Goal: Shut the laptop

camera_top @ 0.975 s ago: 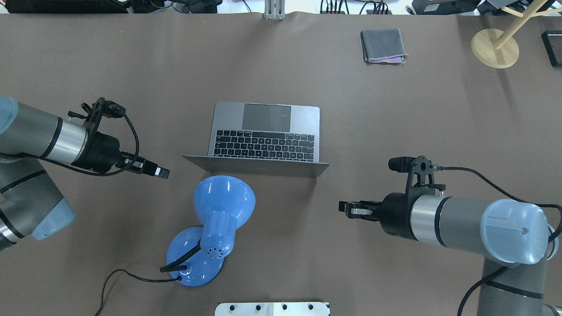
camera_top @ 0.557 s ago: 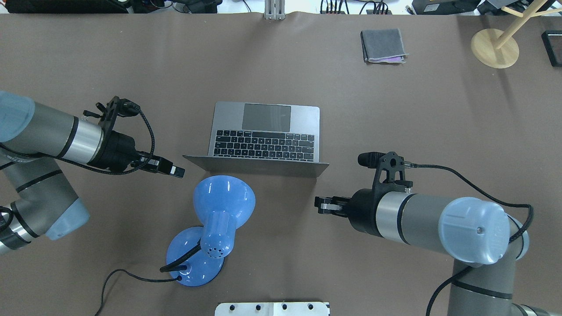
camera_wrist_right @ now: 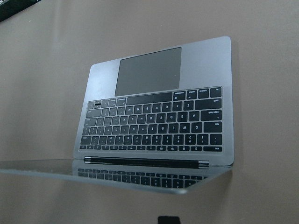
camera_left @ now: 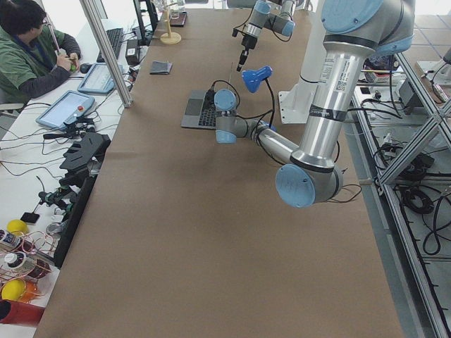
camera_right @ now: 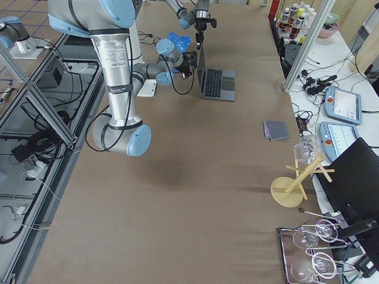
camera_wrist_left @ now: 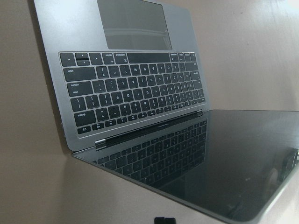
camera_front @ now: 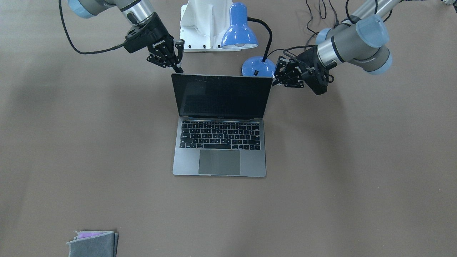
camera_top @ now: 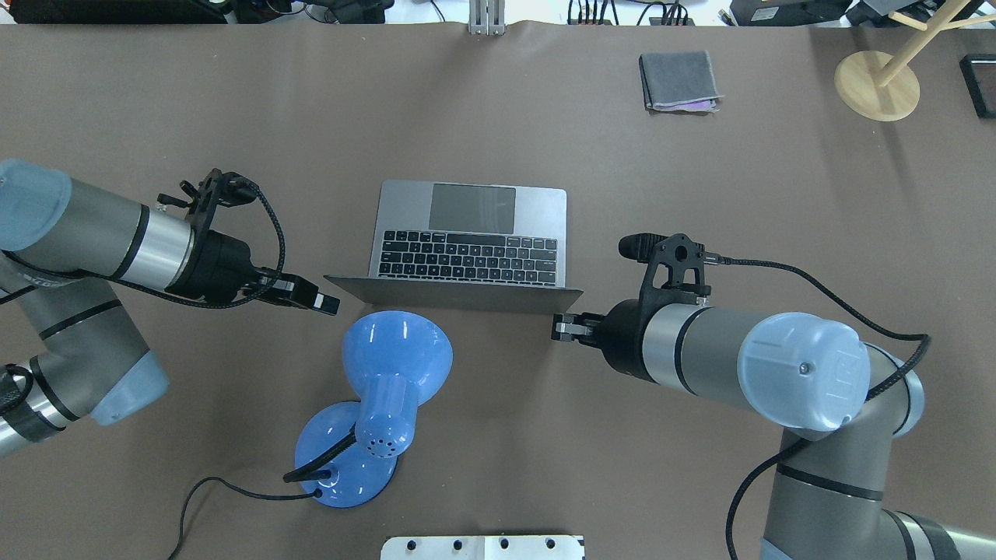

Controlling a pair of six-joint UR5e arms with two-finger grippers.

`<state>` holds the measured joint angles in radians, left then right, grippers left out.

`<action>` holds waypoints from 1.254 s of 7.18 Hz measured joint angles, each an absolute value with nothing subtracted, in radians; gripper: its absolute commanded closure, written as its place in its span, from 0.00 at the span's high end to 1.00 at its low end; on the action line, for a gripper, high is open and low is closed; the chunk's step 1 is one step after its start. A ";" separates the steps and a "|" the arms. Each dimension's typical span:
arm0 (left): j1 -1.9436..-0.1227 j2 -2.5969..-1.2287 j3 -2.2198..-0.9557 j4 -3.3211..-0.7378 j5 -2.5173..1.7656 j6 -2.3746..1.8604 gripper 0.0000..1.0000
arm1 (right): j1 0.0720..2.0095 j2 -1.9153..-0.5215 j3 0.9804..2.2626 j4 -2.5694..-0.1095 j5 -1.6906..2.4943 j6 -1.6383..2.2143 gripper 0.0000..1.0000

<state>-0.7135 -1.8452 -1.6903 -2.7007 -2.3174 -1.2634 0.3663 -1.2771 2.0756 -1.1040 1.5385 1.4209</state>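
Observation:
The space-grey laptop (camera_top: 475,233) stands open in the middle of the table, its black screen (camera_front: 221,95) facing away from me and nearly upright. My left gripper (camera_top: 330,303) is shut and empty, just behind the lid's left corner; it also shows in the front-facing view (camera_front: 276,81). My right gripper (camera_top: 557,327) is shut and empty, just behind the lid's right corner, and shows in the front-facing view (camera_front: 178,68). I cannot tell whether either touches the lid. Both wrist views show the keyboard (camera_wrist_left: 131,93) (camera_wrist_right: 154,128) and the screen's reflection.
A blue desk lamp (camera_top: 393,365) stands right behind the lid between my grippers, with its cord trailing left. A folded grey cloth (camera_top: 678,81) lies far right. A wooden stand (camera_top: 877,84) is at the far right corner.
Both grippers have moved inward toward the lid's rear corners, the left one rightward, the right one leftward and forward. The laptop has not moved.

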 measured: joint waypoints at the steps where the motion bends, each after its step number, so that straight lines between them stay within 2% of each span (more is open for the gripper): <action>1: -0.713 -1.854 -1.702 -2.701 -2.318 -1.301 0.00 | 0.376 -1.266 2.073 -1.115 1.539 1.421 0.00; 7: -0.714 -1.874 -1.717 -2.701 -2.328 -1.353 0.00 | 0.440 -1.254 2.066 -1.120 1.548 1.419 0.00; 9: -0.720 -1.885 -1.715 -2.696 -2.323 -1.349 0.00 | 0.470 -1.216 2.025 -1.120 1.549 1.419 0.00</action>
